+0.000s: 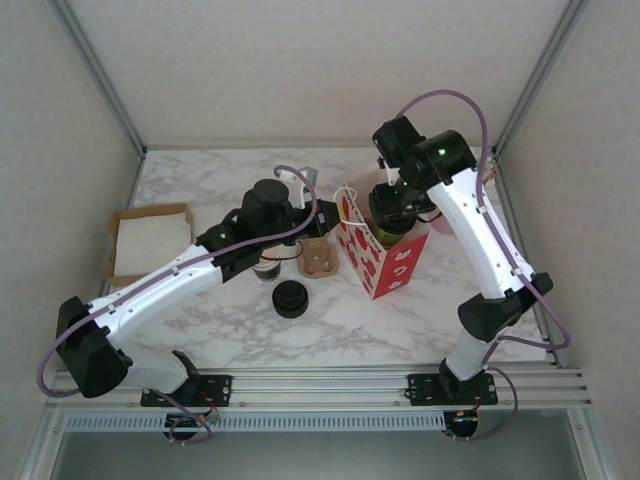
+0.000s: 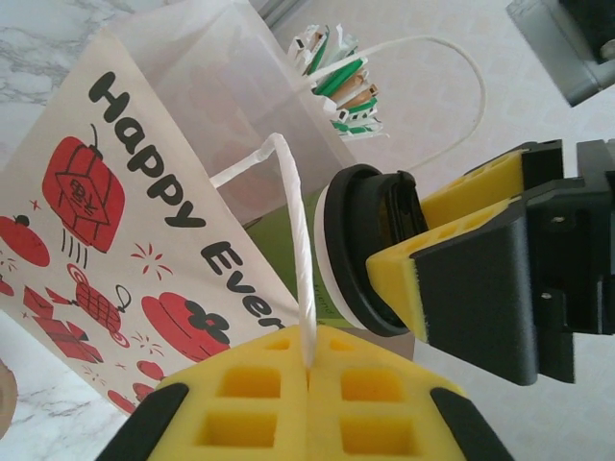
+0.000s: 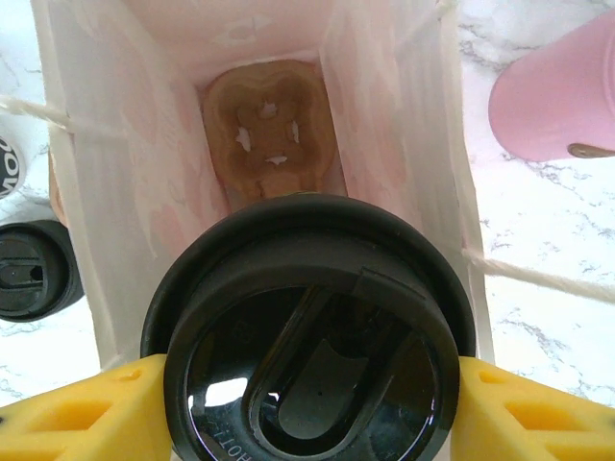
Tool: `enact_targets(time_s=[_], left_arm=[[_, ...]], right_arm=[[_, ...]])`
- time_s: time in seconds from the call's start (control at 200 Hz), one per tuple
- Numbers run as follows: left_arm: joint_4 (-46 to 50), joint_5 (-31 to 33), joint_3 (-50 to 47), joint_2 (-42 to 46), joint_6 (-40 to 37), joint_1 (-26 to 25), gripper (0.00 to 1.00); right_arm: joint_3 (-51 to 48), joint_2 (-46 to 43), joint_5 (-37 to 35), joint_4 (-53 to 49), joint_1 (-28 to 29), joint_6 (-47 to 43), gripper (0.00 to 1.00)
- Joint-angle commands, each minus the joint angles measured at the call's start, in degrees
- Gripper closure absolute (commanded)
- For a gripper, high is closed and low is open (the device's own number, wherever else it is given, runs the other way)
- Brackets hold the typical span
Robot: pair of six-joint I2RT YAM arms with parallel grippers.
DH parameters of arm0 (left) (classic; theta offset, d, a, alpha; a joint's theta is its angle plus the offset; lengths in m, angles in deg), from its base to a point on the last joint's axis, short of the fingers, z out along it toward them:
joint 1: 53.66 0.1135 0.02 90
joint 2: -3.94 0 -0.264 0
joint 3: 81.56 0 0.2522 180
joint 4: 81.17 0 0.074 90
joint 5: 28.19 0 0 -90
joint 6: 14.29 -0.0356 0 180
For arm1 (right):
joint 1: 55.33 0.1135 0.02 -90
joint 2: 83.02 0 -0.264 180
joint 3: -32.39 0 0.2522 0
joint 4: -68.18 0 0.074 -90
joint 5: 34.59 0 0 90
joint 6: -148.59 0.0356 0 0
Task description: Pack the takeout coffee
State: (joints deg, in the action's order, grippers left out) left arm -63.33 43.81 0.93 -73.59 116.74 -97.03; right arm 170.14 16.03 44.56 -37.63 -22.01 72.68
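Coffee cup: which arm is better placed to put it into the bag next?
Right. The right end effector holds the coffee partly inside the open bag, ready to lower it further in. The left end effector is shut on the bag's handle.

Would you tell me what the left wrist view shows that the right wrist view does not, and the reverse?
Left wrist view: the bag and its printed side, the left gripper shut on its white cord handle, and the olive-green wall of the takeout coffee. Right wrist view: the brown cardboard carrier at the bag's bottom, a pink cup and another black lid on the table. Both: the coffee's lid held between the right gripper's yellow pads.
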Motion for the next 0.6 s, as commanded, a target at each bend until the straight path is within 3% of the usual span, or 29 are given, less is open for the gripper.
enact_targets(time_s=[0.0,0.596], left_arm=[[-1.7,-1.64,-0.98,1.56,-1.55,0.93,1.0],[-1.89,-3.71,-1.06,0.89,-2.26,1.89,1.0]], right_arm=[[-1.14,1.28,0.52,-5.07,0.48,-0.51,0.35],[-6.84,2.38,1.62,-4.85,1.13,-0.32,0.34]])
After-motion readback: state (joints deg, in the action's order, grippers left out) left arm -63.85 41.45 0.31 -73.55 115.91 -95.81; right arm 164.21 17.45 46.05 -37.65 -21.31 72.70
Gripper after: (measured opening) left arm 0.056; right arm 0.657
